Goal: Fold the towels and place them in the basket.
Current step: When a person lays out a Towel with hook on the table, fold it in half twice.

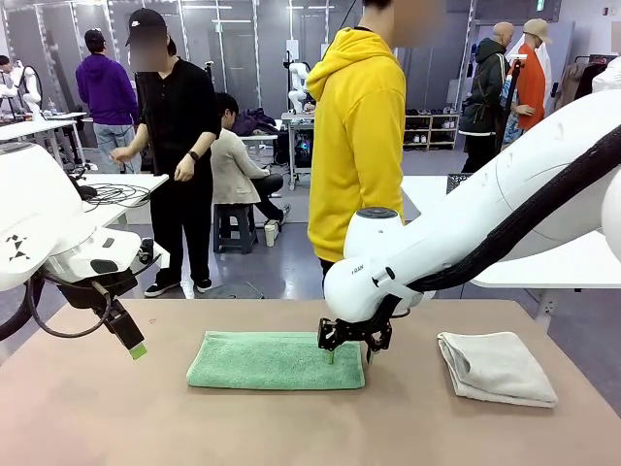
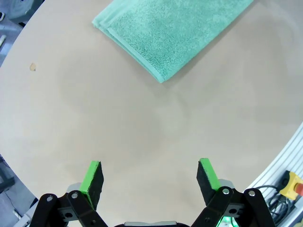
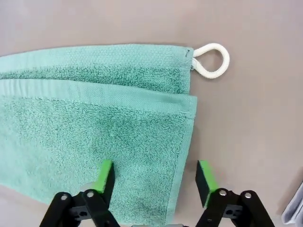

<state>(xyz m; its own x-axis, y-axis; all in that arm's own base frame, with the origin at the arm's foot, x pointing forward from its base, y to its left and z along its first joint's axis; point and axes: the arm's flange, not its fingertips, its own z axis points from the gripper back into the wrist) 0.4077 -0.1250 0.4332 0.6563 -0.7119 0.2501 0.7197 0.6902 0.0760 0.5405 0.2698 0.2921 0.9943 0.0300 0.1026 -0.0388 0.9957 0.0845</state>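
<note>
- Right gripper (image 1: 347, 355) down at the right end of the green towel (image 1: 276, 360). In the right wrist view the fingers straddle the towel's right edge, one pad (image 3: 105, 173) over terry, the other over bare table; jaws partly apart, nothing pinched between them that I can make out, so whether it's gripping I can't tell.
- Green towel folded lengthwise, lying flat near the table's centre; white loop (image 3: 211, 60) sticks out at its far right corner.
- Left gripper (image 1: 137, 347) hangs above the table's left part, well apart from the towel, jaws wide and empty; left wrist view has the towel's corner (image 2: 163, 33) off ahead of it.
- Off-white towel (image 1: 495, 366) folded, lying on the right side of the table, near the green one, not touching.
- Table (image 1: 291, 427): plain tan, matte top, rounded edge; one small brown mark (image 2: 32, 67) in the left wrist view.
- Person in a yellow hoodie (image 1: 361, 136) stands at the far side, just behind the right arm.
- Room: open lab floor, grey, white tables (image 1: 116, 189) with cables, several people standing, one seated on a stool, shelves at the back wall.
</note>
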